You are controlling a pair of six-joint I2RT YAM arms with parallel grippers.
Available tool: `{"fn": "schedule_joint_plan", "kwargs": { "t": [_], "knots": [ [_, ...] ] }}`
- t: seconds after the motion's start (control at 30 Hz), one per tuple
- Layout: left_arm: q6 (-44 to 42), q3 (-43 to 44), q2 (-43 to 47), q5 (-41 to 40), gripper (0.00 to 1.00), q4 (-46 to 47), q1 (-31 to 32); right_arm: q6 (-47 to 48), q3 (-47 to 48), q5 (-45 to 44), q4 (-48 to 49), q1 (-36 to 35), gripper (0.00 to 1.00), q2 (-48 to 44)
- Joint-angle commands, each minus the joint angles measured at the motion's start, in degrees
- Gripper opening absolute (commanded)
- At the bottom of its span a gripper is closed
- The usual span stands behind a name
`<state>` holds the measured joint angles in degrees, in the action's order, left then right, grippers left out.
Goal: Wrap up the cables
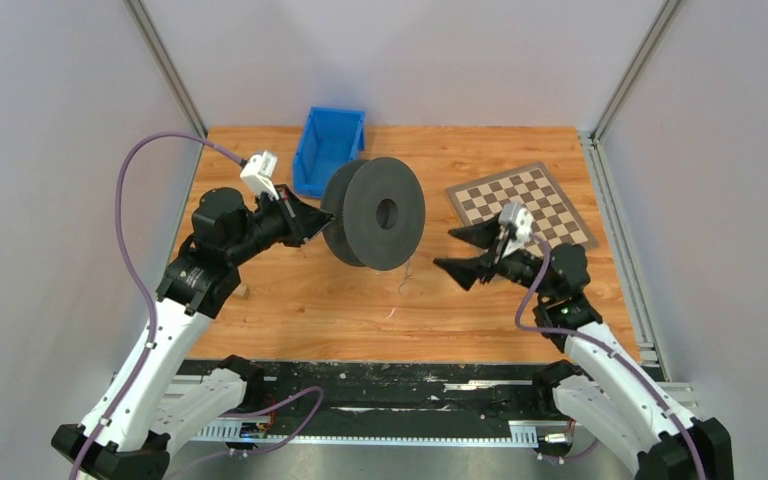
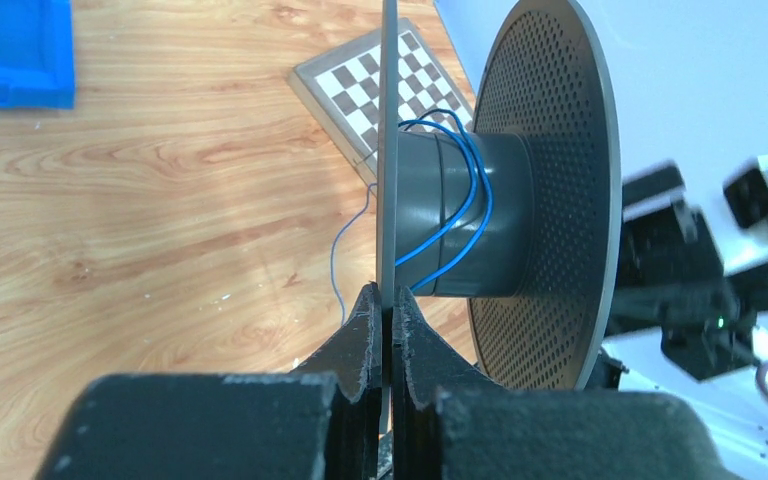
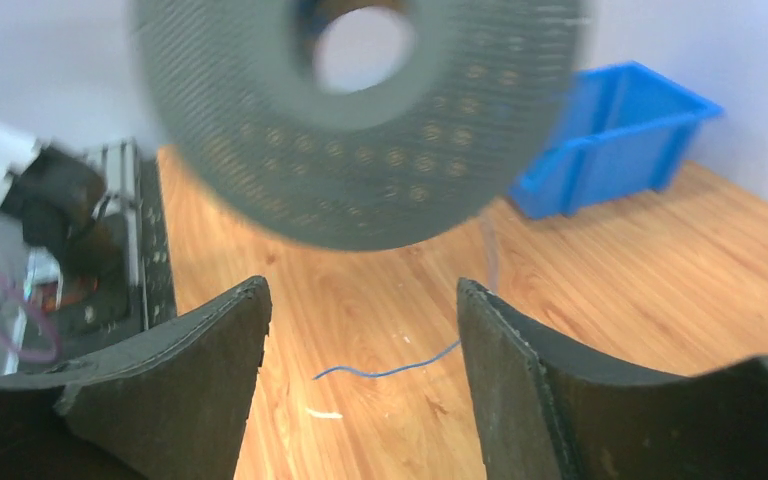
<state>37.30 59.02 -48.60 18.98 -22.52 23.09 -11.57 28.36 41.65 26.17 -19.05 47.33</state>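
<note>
Blue cable (image 2: 487,205) round one spool (image 2: 550,200), left claw (image 2: 385,300) clamping spool, right claw (image 3: 360,300) apart

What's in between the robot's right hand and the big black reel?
Only the loose end of the thin blue wire hanging above bare wooden table; the right wrist view shows it beyond the open right hand.

Counter (image 1: 290,300) wood-grain, smooth, slight sheen. Spool (image 1: 360,225) matt dark grey plastic with finely perforated flanges; cable (image 2: 333,270) thin, smooth, blue-coated wire. Bin (image 1: 328,150) glossy blue plastic; left pincer (image 2: 385,300) matt black, grainy plastic.
</note>
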Motion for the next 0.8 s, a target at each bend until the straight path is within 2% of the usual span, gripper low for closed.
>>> {"fn": "schedule_joint_plan", "kwargs": {
  "t": [0.0,0.13,0.33,0.53,0.77],
  "knots": [
    [3.7,5.1,-0.6,-4.4,0.00,1.2,-0.5,23.7,-5.6,-2.0,2.5,-10.8,0.69,-5.3],
    [4.7,5.8,-0.6,-4.8,0.00,0.9,-0.4,38.0,-8.6,-5.4,0.1,-21.0,0.70,-5.1],
    [4.9,7.4,-1.0,-4.6,0.00,-0.5,-0.4,47.4,-8.0,-10.3,0.3,-27.1,0.69,4.6],
    [4.7,8.8,-1.2,-4.7,0.00,-1.7,-0.5,53.7,-7.6,-12.6,2.2,-28.4,0.70,12.8],
    [4.8,8.9,-1.5,-4.6,0.00,-2.4,-0.4,55.8,-8.0,-17.0,7.1,-28.5,0.66,17.5]
  ]
}}
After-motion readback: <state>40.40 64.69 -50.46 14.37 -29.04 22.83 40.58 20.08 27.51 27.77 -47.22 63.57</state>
